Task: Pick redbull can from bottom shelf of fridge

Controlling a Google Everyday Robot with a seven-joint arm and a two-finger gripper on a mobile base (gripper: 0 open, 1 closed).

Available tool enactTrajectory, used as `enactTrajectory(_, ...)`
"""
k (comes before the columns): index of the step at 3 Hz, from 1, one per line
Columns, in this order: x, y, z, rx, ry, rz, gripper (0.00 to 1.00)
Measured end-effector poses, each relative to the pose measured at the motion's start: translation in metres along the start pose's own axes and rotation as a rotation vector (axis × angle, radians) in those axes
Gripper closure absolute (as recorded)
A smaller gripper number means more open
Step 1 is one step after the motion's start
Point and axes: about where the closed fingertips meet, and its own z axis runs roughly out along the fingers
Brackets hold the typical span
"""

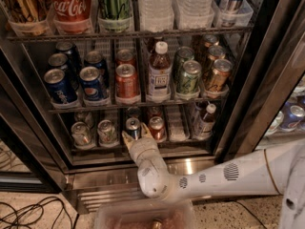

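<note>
The fridge [252, 80] stands open in front of me, its wire racks full of cans and bottles. On the bottom shelf [95, 150] the redbull can [133, 126], slim, blue and silver, stands upright at the front of a middle lane. My gripper [136, 138] is at the shelf's front edge, right below and in front of that can. It is open, one tan finger on each side of the can's base. The white arm runs back to the lower right.
A small red can [156, 126] stands just right of the redbull can, and pale cans [106, 130] stand to its left. A dark bottle [206, 118] is at the shelf's right end. Pepsi cans [57, 86] fill the left part of the rack above. A clear bin [143, 216] sits below the arm.
</note>
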Motion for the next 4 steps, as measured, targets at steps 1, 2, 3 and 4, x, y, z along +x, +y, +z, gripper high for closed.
enactTrajectory(1,-0.004,0.003,0.006,-0.005,-0.002,0.003,0.46)
enactTrajectory(2,-0.003,0.003,0.011,-0.001,0.001,0.007,0.65)
enactTrajectory(3,0.004,0.000,0.011,0.012,0.010,0.015,0.88)
enactTrajectory(4,0.016,-0.002,0.008,0.029,0.020,0.028,1.00)
